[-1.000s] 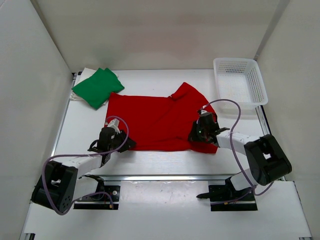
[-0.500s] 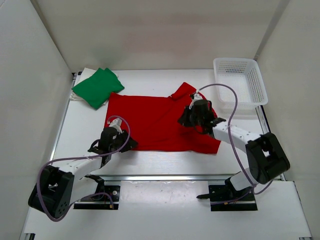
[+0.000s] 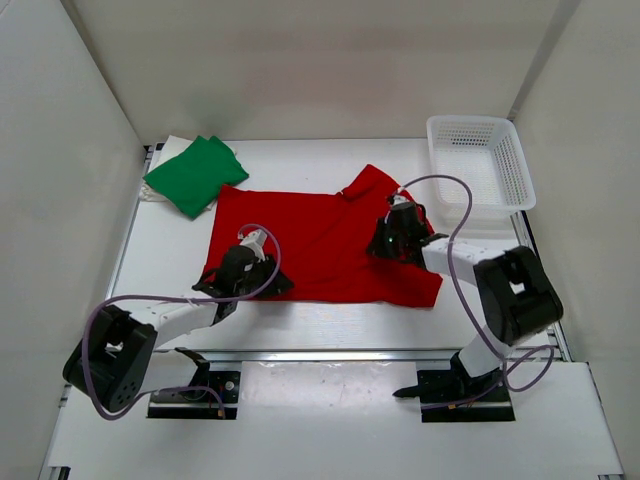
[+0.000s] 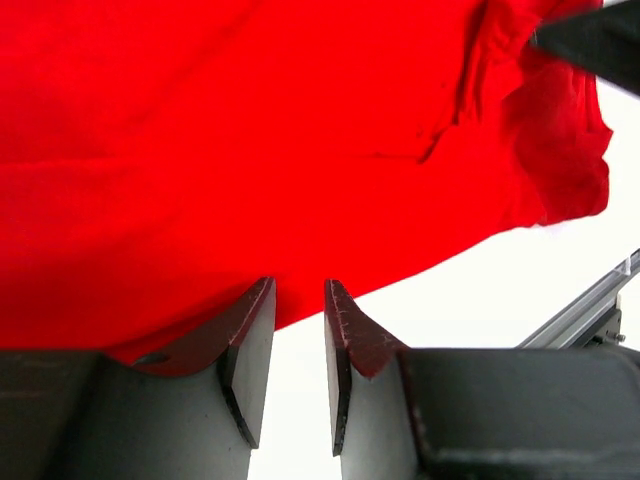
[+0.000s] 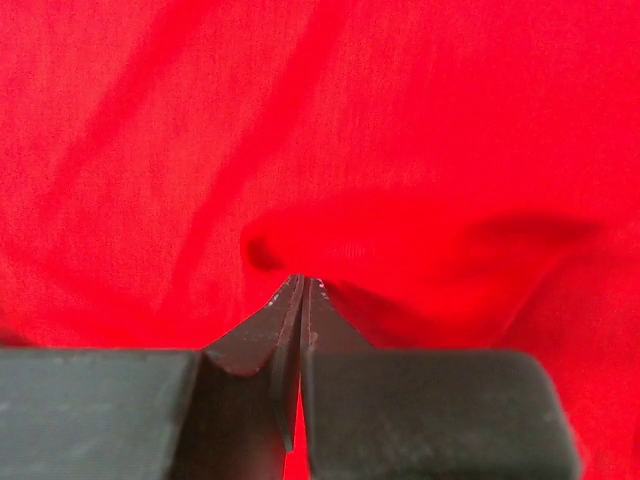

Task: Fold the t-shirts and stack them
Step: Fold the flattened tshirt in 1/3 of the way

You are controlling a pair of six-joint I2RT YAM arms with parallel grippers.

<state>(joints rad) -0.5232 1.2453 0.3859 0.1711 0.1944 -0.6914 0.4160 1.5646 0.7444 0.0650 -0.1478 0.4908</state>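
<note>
The red shirt (image 3: 310, 245) is spread flat across the middle of the table (image 3: 165, 255), its long axis running left to right; the green shirt (image 3: 197, 173) is seen folded at the back left, well apart from both arms, and the basket (image 3: 512, 150) stands at the back right. The left gripper (image 4: 298, 290) is set at the near hem, towards the shirt's left end; its fingers (image 4: 250, 350) are held a little apart, bare table shows between them, and no cloth is seen in the gap; the hem lies right at the tips, with the cloth stretching away ahead. The right gripper (image 5: 302, 282) is placed over the shirt's right end; its fingers are pressed together, and a raised fold of red cloth is gathered at their tips, so a pinch of shirt is judged to be held. The coming move is judged to turn on the near hem: the left arm is nearer it, and the edge must be taken between the fingers before any lift.
</note>
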